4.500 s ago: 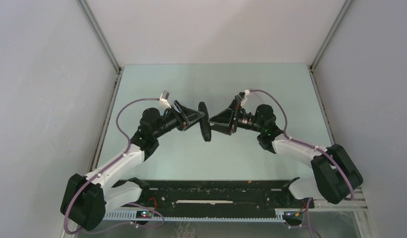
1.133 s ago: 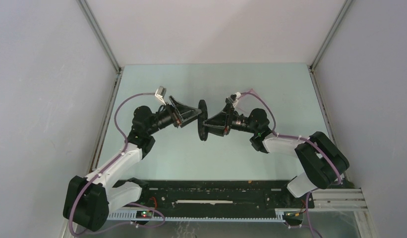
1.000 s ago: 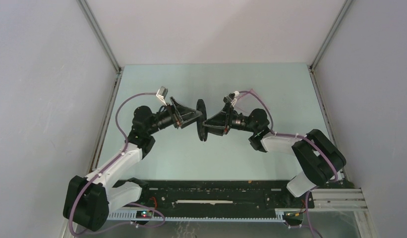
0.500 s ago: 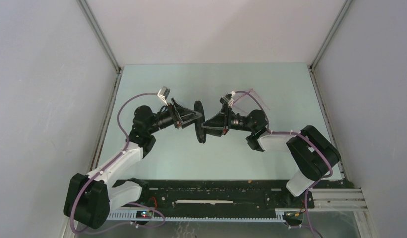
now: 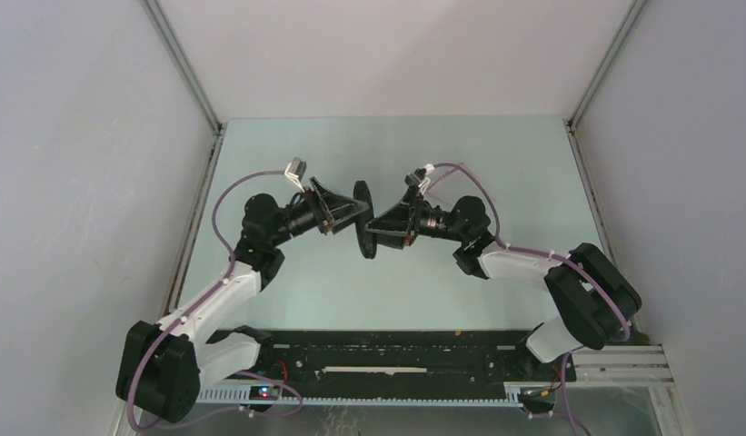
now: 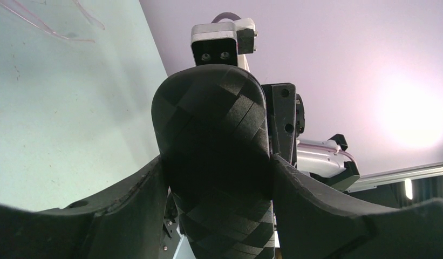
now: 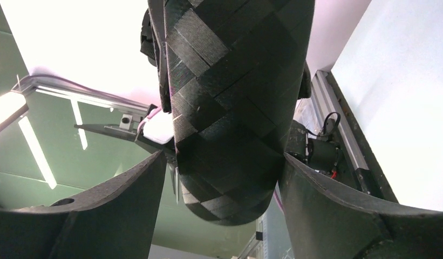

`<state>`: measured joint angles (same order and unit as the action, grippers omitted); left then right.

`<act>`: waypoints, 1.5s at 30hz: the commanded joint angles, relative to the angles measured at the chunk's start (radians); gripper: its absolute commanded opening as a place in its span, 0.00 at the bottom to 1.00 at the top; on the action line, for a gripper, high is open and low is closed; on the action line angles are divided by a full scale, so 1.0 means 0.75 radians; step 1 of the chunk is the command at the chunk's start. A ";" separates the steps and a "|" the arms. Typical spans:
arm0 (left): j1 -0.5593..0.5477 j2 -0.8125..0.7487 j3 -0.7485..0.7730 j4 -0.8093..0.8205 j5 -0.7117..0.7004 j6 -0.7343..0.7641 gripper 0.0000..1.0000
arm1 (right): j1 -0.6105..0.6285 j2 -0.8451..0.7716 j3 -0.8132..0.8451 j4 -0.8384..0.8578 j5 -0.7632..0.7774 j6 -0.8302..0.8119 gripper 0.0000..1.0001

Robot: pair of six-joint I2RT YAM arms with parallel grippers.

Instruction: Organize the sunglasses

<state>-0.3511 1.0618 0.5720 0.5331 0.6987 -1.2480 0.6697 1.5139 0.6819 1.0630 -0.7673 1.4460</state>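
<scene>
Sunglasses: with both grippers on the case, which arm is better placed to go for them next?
Right, tentatively. The left wrist and top external views show the sunglasses, on the table beyond the case. Left gripper clamps it; right gripper is open around it.

Centre blocked: the black checker-textured case point(image 5: 364, 221) is clamped on edge by left hand point(image 5: 353, 216), right hand point(image 5: 377, 226) open around it, with no passage between them. Open surface point(image 5: 496, 154) lies beyond and on both flanks. Enclosure walls point(image 5: 78, 182) bound three sides. Sunglasses point(image 6: 68, 36) lie on the surface, apart from the case.

Case point(image 6: 213, 162) — matt black, checker-textured weave
</scene>
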 commanded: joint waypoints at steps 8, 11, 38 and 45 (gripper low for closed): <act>0.004 -0.056 0.017 0.012 -0.029 0.021 0.07 | 0.017 -0.004 0.064 -0.033 0.107 -0.026 0.68; 0.004 -0.061 0.017 0.005 -0.026 0.027 0.00 | 0.018 0.004 0.064 -0.029 0.121 -0.012 0.39; 0.052 -0.167 -0.056 0.253 0.118 0.180 0.00 | -0.034 0.178 -0.101 0.609 0.327 0.820 0.00; 0.053 -0.197 -0.108 0.305 0.109 0.214 0.00 | -0.008 0.159 -0.101 0.609 0.362 0.878 0.00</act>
<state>-0.3103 0.9535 0.5266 0.6418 0.7139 -1.2198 0.6502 1.6451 0.6044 1.4670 -0.5594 1.9652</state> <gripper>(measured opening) 0.678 0.665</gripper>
